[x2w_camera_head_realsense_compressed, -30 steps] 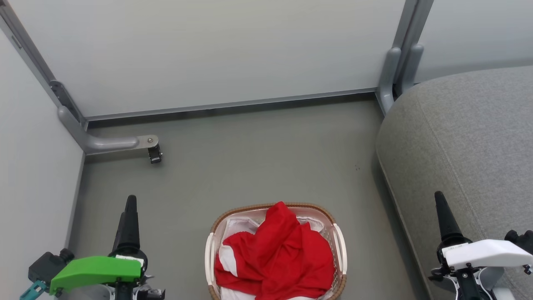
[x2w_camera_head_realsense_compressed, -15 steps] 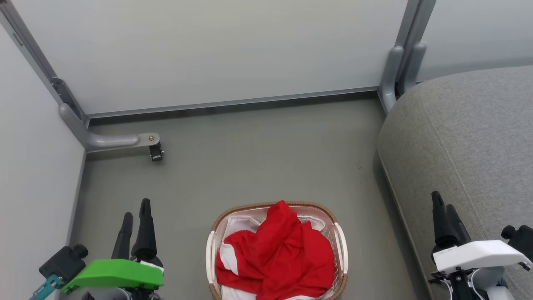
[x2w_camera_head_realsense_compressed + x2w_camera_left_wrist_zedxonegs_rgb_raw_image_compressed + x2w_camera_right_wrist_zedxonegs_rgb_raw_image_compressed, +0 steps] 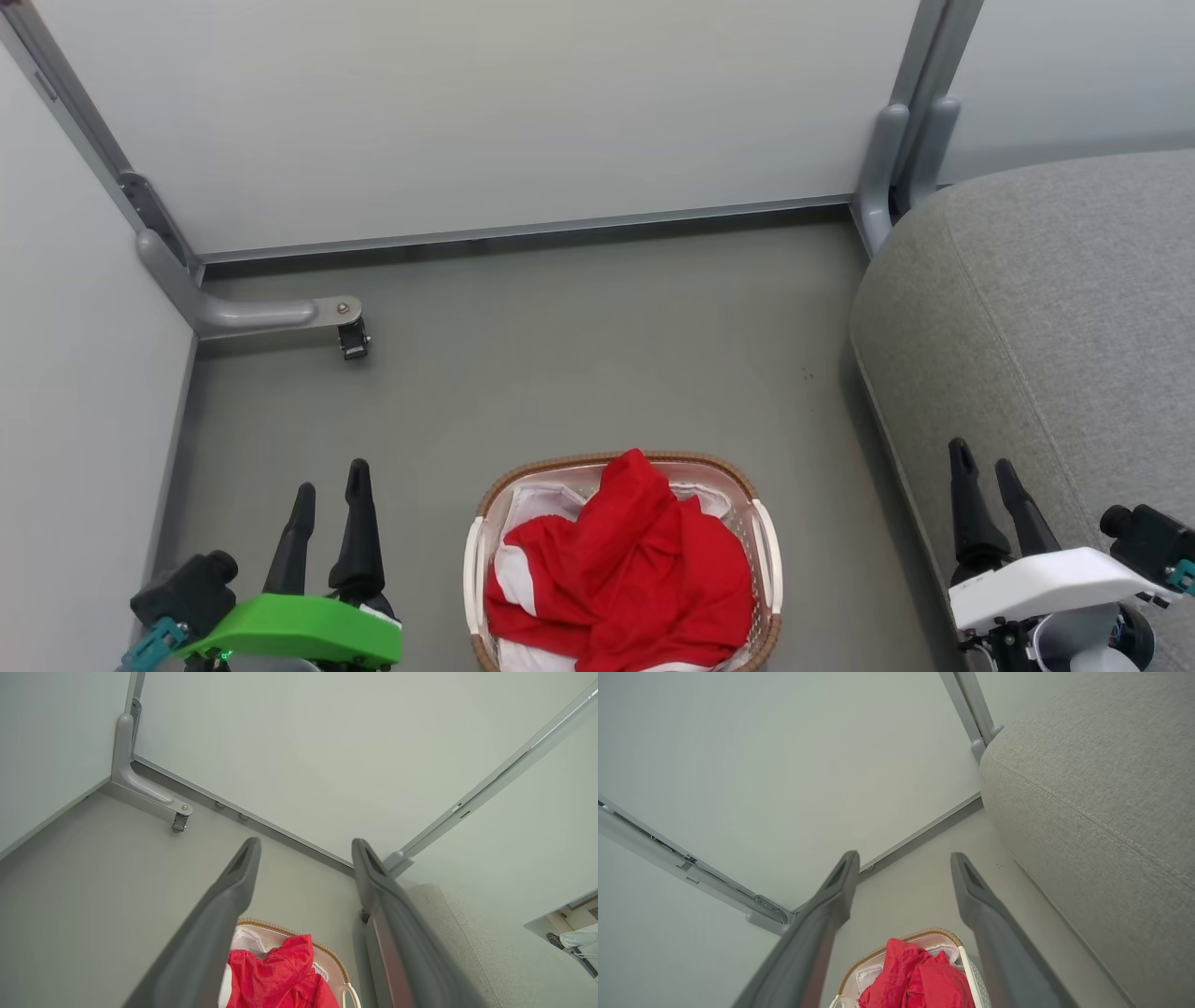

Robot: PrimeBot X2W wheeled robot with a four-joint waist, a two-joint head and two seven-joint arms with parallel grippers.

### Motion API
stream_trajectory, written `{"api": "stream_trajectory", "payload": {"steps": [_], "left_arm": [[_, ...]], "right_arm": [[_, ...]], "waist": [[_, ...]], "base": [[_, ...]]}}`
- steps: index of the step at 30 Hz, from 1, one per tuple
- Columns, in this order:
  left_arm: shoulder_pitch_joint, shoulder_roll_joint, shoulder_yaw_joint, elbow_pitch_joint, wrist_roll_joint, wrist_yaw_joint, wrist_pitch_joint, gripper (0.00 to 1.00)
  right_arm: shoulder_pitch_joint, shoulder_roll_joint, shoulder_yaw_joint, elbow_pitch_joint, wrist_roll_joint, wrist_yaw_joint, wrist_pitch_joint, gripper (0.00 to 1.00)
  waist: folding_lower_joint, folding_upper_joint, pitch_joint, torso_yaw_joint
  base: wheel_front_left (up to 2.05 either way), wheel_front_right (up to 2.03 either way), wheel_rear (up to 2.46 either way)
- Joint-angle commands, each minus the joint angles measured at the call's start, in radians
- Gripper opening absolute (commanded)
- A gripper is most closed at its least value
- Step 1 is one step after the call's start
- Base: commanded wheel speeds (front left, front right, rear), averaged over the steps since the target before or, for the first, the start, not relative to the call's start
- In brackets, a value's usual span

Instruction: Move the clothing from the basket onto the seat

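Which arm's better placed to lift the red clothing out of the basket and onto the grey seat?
Right, probably. Both open grippers flank the basket, but the right gripper is by the seat, so its carry of the clothing looks shorter; the left gripper is on the basket's left side.

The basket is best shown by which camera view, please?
The head view: nearly the whole basket from above, its near end cropped. Both wrist views catch its far end at their bottom edge.

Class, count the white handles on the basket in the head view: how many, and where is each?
2. The left handle and the right handle sit on opposite sides of the basket, low in the head view; none looks hidden.
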Motion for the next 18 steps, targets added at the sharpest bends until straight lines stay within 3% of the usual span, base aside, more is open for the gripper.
{"api": "stream_trajectory", "payload": {"steps": [1,18], "left_arm": [[0.007,0.007,-0.003,-0.011,0.033,0.004,-0.009,1.0],[0.034,0.008,-0.053,0.015,0.194,0.018,-0.052,1.0]], "right_arm": [[0.002,-0.007,0.002,-0.008,-0.03,0.0,-0.01,1.0],[0.022,-0.009,0.007,0.016,-0.208,0.0,-0.052,1.0]], "waist": [[0.0,0.0,0.0,0.0],[0.0,0.0,-0.007,0.013]], "base": [[0.0,0.0,0.0],[0.0,0.0,0.0]]}}
